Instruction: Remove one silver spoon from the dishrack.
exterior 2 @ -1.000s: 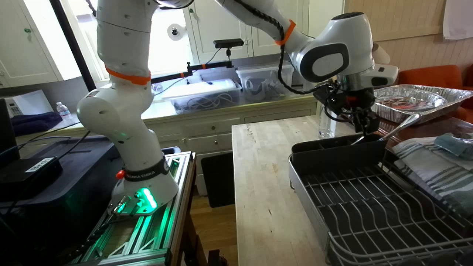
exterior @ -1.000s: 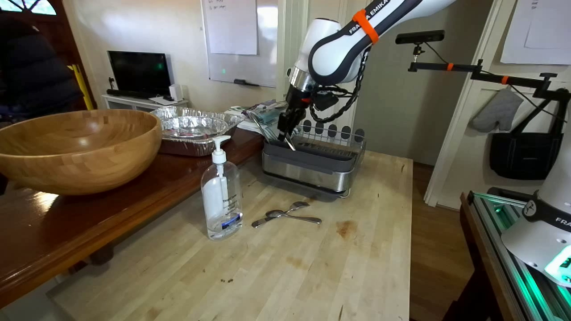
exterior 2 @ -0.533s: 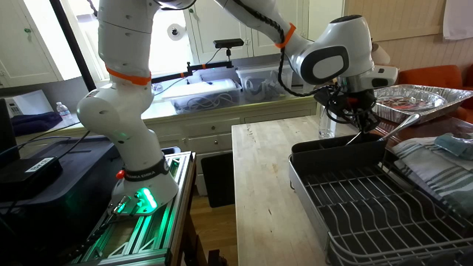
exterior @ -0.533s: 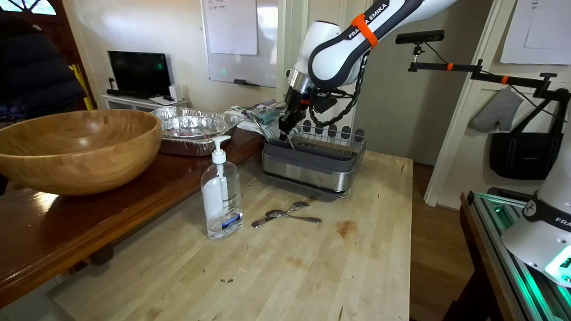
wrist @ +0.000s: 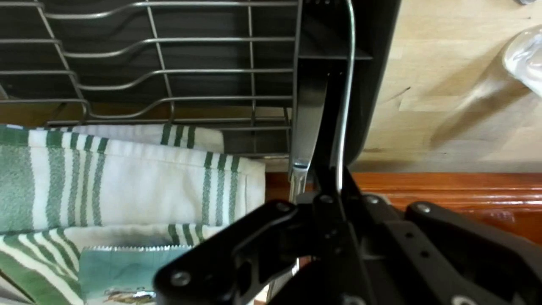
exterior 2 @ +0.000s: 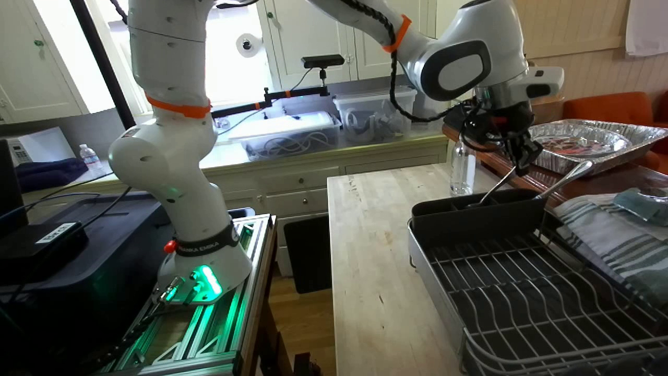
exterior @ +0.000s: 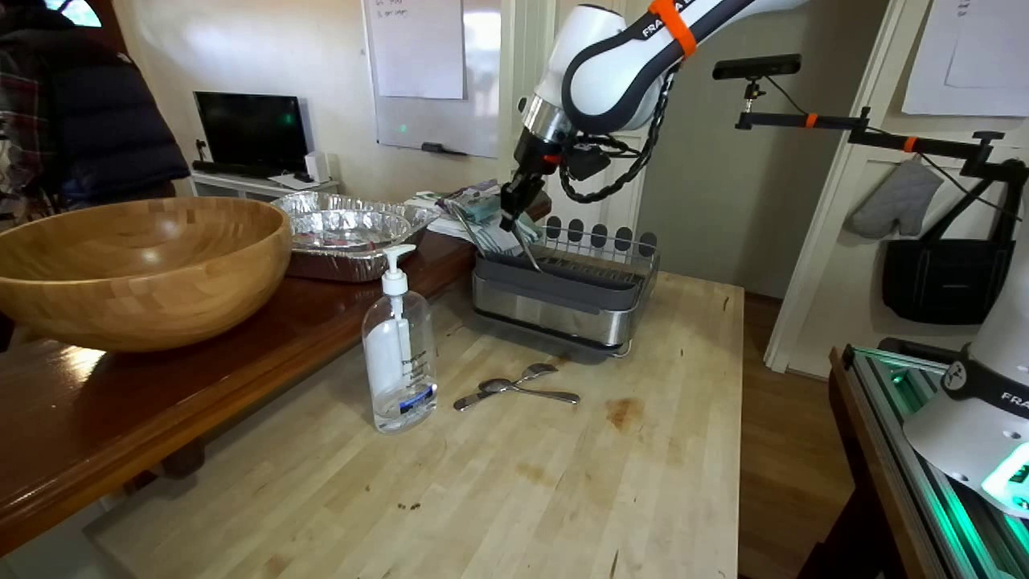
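Silver spoon [exterior 2: 497, 187] pinched, its low end not yet clear of the dishrack [exterior: 555, 312]

Clenched on the spoon close to its upper end, the claw [wrist: 338, 182] hung above the dishrack, over one end of the dark cutlery caddy [exterior 2: 480, 224]. From the claw the spoon slanted down into that caddy; its lower end was hidden there in both exterior views and cut off in the wrist view, so the head could not be checked. The step in hand looked like drawing it out.

Trouble, if it came, would likely start at that unseen end. The caddy's divider [wrist: 328, 46] lay under the spoon, and a sideways pull too soon could hook the head on it or on the rim. Held near one tip, such a thin stem might then swivel in the claw or slip free and drop back. Just beside the claw, a knife [wrist: 309, 118] leaned in the same caddy; a swinging stem could knock it or drag it along. Lower down and well apart from the claw, a pump bottle [exterior: 399, 362] stood on the table [exterior: 635, 490]; carrying the spoon that way without height would risk toppling it.
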{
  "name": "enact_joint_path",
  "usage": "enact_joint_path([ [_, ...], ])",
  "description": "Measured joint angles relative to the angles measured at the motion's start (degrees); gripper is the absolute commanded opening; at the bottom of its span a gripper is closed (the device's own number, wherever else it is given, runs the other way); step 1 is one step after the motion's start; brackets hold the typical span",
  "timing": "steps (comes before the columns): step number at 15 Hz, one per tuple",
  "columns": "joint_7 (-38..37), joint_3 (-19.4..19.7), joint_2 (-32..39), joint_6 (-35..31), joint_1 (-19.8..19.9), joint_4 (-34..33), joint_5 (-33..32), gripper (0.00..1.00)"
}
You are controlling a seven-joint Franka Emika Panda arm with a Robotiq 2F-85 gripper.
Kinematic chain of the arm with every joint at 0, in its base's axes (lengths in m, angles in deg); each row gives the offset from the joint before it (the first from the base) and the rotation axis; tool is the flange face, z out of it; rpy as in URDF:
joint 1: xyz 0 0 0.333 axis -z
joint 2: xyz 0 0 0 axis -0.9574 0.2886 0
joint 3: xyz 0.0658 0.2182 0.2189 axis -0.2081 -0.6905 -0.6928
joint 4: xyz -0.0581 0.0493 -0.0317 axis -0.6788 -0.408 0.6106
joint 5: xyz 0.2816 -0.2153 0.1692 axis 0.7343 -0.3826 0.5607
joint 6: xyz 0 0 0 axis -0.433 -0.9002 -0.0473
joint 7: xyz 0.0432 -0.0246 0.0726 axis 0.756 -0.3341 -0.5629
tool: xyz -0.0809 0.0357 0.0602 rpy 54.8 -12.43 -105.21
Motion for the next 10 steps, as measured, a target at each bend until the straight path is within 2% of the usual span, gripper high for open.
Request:
enact_joint_path([
  [10, -1.2, 0.4, -15.4, 0.0, -1.6, 9.0, -6.3, 0.01],
])
